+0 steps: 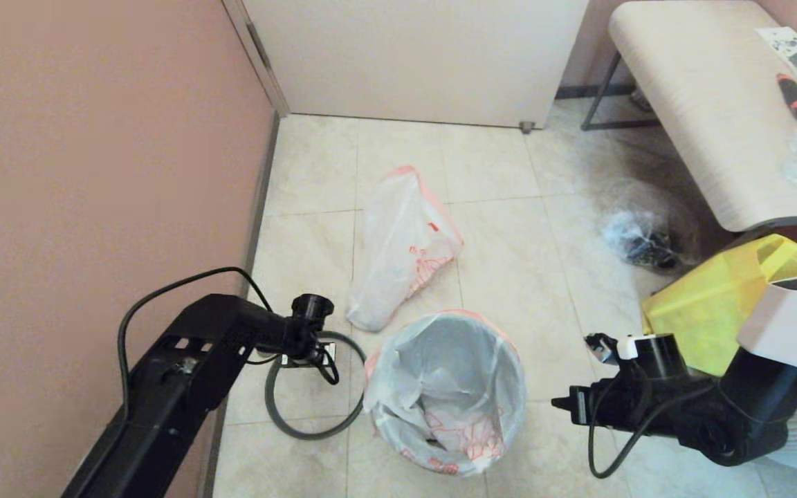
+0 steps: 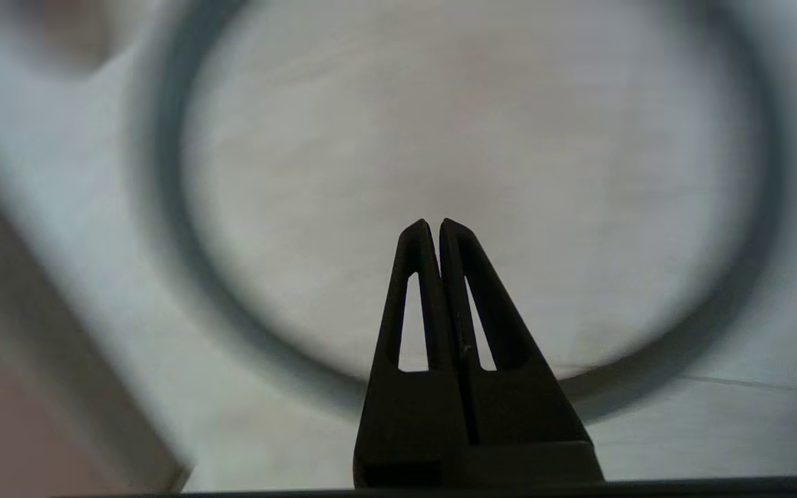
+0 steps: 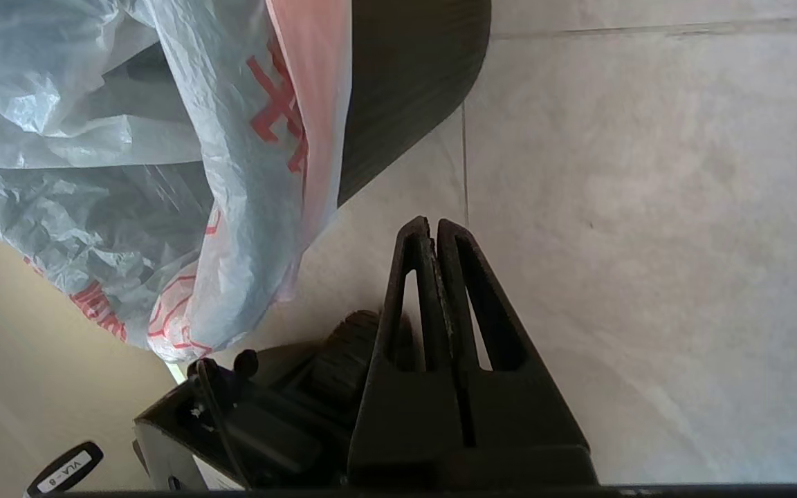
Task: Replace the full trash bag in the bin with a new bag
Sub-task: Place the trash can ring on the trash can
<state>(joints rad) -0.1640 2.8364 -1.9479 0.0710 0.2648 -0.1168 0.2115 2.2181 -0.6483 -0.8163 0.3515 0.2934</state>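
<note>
The new bag [image 1: 440, 373], thin white plastic with a pink-orange rim and red drawing, lines the bin [image 3: 405, 90]. Its mouth is spread over the rim and its front hangs outside [image 3: 232, 228]. The full trash bag [image 1: 402, 249] lies on the floor tiles behind the bin, tapered toward its pink-orange top. The bin's grey ring [image 1: 288, 415] lies flat on the floor left of the bin. My left gripper [image 2: 435, 223] hangs shut and empty above the ring [image 2: 163, 228]. My right gripper [image 3: 433, 223] is shut and empty, low to the right of the bin [image 1: 568, 404].
A yellow fabric tote [image 1: 717, 304] stands at the right. A clear bag with dark lumps [image 1: 640, 238] lies under the pale table [image 1: 703, 104]. The pink wall [image 1: 94, 173] runs close along the left, and a door [image 1: 412, 55] closes the back.
</note>
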